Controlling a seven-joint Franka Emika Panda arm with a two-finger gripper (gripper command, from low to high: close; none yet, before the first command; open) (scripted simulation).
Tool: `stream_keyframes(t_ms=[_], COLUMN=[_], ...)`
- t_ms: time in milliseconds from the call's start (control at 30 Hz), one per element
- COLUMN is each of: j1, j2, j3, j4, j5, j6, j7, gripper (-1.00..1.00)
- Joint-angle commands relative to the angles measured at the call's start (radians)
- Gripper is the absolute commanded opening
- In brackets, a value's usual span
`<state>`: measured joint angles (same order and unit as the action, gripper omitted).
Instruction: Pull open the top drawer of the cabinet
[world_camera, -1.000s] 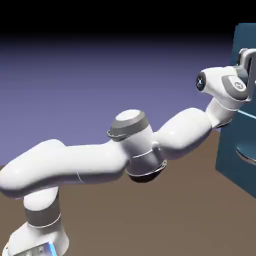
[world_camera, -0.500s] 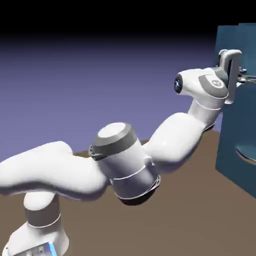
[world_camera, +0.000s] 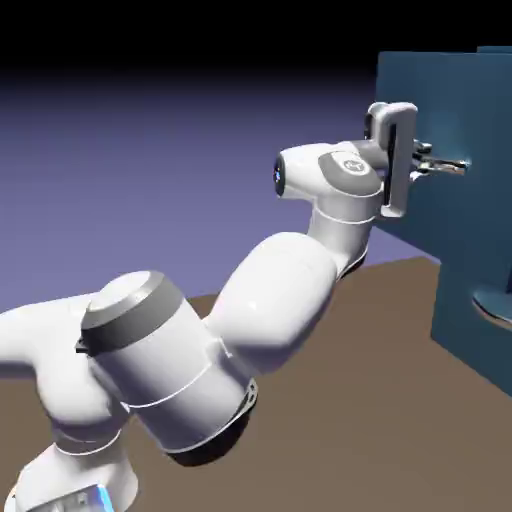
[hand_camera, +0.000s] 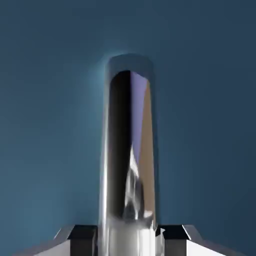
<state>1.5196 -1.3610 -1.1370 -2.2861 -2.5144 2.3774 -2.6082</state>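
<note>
At the exterior view's right, the top drawer (world_camera: 440, 110) stands well out from the cabinet (world_camera: 470, 300), above the lower drawer's handle (world_camera: 495, 308); the tool (hand_camera: 128, 242) is closed on the top handle (hand_camera: 128, 150), a fingertip on either side; to finish well, draw straight back along the drawer's line, level and smooth, keeping the pinch firm so the polished bar can't slip; the drawer's far side is cut off by the frame, and its full travel is hard to judge

White rounded arm (world_camera: 275, 302) | grey joint bands | black end caps | blue-lit base panel (world_camera: 80, 499)
</note>
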Motion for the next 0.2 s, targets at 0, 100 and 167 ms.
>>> stream_keyframes(t_ms=[0,100,167], j1=[-0.032,-0.087,-0.122], j2=[-0.007,-0.02,-0.031], j3=[0.016,0.045,0.064], j4=[-0.036,-0.096,-0.132], j5=[0.017,0.038,0.054], j6=[-0.006,-0.014,-0.016], j7=[-0.001,0.0,-0.001], gripper=[-1.0,1.0,1.0])
